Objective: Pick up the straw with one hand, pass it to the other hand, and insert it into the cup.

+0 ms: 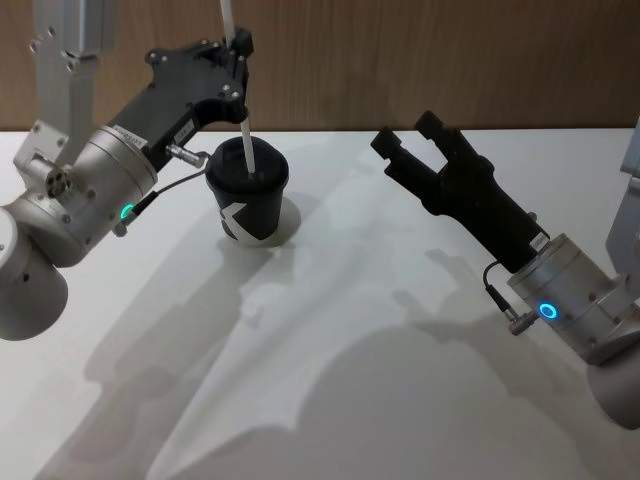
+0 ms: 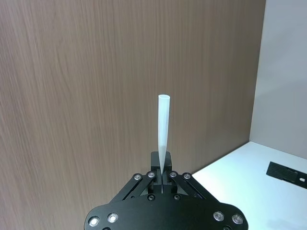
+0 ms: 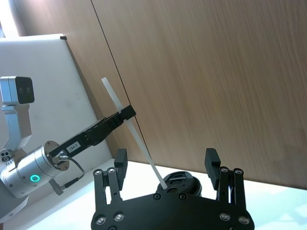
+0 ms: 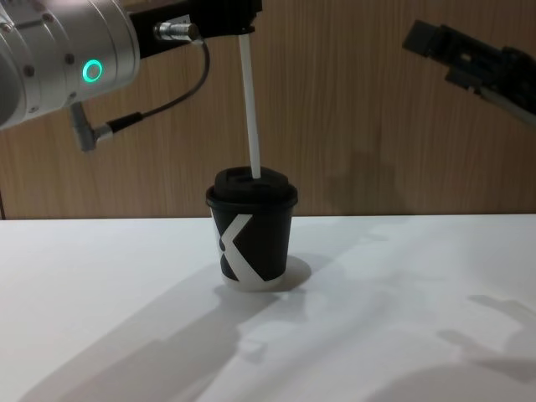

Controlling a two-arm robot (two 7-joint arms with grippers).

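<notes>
Straw (image 4: 249,109), long, thin and white, stands with its lower end in the lid of the small black paper cup (image 4: 251,243); chest view shows this entry. Left gripper (image 1: 240,48) pinches it; right gripper (image 1: 415,135) hangs spread, empty.

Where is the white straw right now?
The straw stands upright in the head view's upper left, pinched by the left gripper, its lower end at the lid of the cup.
</notes>
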